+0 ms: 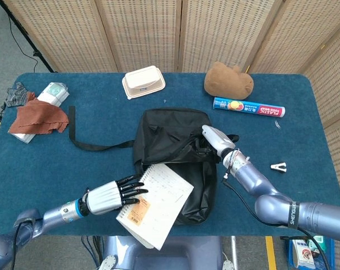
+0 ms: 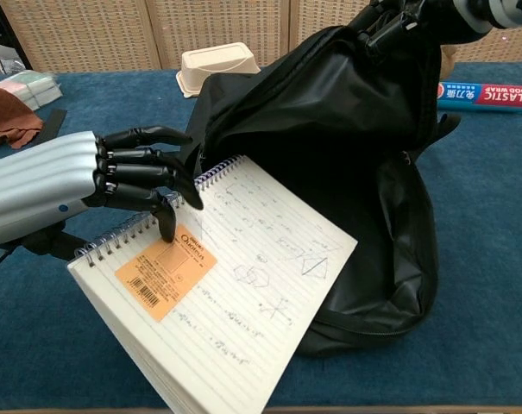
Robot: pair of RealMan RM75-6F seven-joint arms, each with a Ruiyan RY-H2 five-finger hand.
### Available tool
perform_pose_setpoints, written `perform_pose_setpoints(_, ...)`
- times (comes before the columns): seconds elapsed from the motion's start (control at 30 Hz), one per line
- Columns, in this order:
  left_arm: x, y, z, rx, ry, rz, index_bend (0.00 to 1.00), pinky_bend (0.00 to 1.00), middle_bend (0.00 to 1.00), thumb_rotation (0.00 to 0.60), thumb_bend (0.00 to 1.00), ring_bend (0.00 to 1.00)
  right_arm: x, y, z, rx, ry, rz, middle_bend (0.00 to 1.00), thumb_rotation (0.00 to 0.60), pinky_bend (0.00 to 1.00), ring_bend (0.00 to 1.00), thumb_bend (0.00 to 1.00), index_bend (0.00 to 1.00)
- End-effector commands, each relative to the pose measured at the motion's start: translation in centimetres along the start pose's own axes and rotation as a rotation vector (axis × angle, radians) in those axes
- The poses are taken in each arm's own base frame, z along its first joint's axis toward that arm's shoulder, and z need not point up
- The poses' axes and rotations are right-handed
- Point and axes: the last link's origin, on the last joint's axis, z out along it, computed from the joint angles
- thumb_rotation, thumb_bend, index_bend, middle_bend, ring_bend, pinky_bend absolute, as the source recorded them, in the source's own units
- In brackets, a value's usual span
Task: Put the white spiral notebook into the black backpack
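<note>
A blue-covered bench (image 1: 91,121) carries everything, and the black backpack (image 1: 175,140) lies near its middle with a long strap (image 1: 91,143) trailing off to the left. Behind it sit a brown plush lump (image 1: 228,80), a white clamshell food box (image 1: 143,82), and a boxed roll of plastic wrap (image 1: 248,106); at the far left a rust-coloured cloth (image 1: 38,119) is draped over a wrapped pack (image 1: 53,93); a small white clip (image 1: 279,166) lies alone to the right. The right hand (image 1: 214,138) grips the upper edge of the backpack's opening and holds it lifted, so in the chest view the bag's mouth gapes dark toward the camera. The white spiral notebook (image 2: 217,285) is tilted at that mouth, its far corner tucked under the raised flap and most of its written page outside, its near corner over the bench's front edge, an orange label (image 2: 166,270) near the wire binding. The left hand (image 2: 127,172) sits at the binding side, fingers (image 2: 161,172) over the page beside the label and thumb beneath, gripping the notebook and holding it up.
</note>
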Motion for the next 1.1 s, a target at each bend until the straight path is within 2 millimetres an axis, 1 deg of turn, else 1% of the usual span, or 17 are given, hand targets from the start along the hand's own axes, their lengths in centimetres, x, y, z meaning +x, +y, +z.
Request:
perform_pose_setpoints(0.03,-0.1,0.2,0.1,-0.012,-0.002,0.015,0.67,0.18,0.59,0.6,0.44,0.44,0.0,-0.1,0.0,0.001,0.0,0.001,0.57,0.6,0.65,0.52,0.83,0.6)
perform_pose_setpoints(0.1,-0.3,0.3,0.7,-0.021,0.015,0.068,0.74,0.29,0.66,0.6,0.45,0.51,0.0,-0.2,0.0,0.003,-0.004,0.007,0.57,0.6,0.65,0.52,0.82,0.6)
perform_pose_setpoints(0.17,-0.6,0.3,1.2,-0.027,0.014,0.087,0.78,0.38,0.69,0.6,0.47,0.54,-0.1,-0.3,0.0,0.004,-0.008,0.011,0.57,0.6,0.65,0.52,0.83,0.6)
perform_pose_setpoints(0.27,-1.2,0.4,2.2,-0.038,0.008,0.121,0.8,0.43,0.71,0.6,0.48,0.56,-0.1,-0.5,-0.1,0.007,-0.014,0.012,0.57,0.6,0.65,0.52,0.83,0.6)
perform_pose_setpoints(0.33,-1.7,0.5,3.0,-0.046,-0.004,0.145,0.8,0.44,0.71,0.6,0.48,0.57,-0.2,-0.6,-0.2,0.01,-0.019,0.01,0.57,0.6,0.65,0.52,0.83,0.6)
perform_pose_setpoints(0.47,-2.5,0.6,4.0,-0.048,-0.029,0.188,0.8,0.45,0.72,0.6,0.48,0.57,-0.2,-0.8,-0.3,0.014,-0.022,0.004,0.57,0.6,0.65,0.52,0.83,0.6)
perform_pose_setpoints(0.63,-3.0,0.3,5.0,-0.028,-0.027,0.286,0.81,0.46,0.74,0.6,0.48,0.58,0.0,-0.9,-0.4,0.016,-0.02,0.005,0.57,0.6,0.65,0.52,0.83,0.6)
perform_pose_setpoints(0.77,-3.4,0.0,6.0,0.014,-0.021,0.325,0.81,0.48,0.74,0.6,0.48,0.58,0.0,-0.9,-0.5,0.015,-0.025,0.005,0.57,0.6,0.65,0.53,0.83,0.6)
perform_pose_setpoints(0.83,-3.6,-0.4,7.0,0.058,-0.016,0.352,0.81,0.48,0.74,0.6,0.48,0.59,0.0,-0.8,-0.7,0.013,-0.034,0.004,0.57,0.6,0.65,0.53,0.83,0.6)
perform_pose_setpoints(0.93,-3.9,-0.7,8.0,0.11,-0.015,0.383,0.81,0.49,0.75,0.6,0.48,0.59,0.0,-0.8,-0.9,0.014,-0.041,0.0,0.57,0.6,0.65,0.53,0.83,0.6)
perform_pose_setpoints(1.1,-4.4,-1.2,8.9,0.176,-0.031,0.434,0.81,0.49,0.75,0.6,0.48,0.59,0.0,-0.8,-1.0,0.014,-0.048,-0.001,0.57,0.6,0.65,0.53,0.83,0.6)
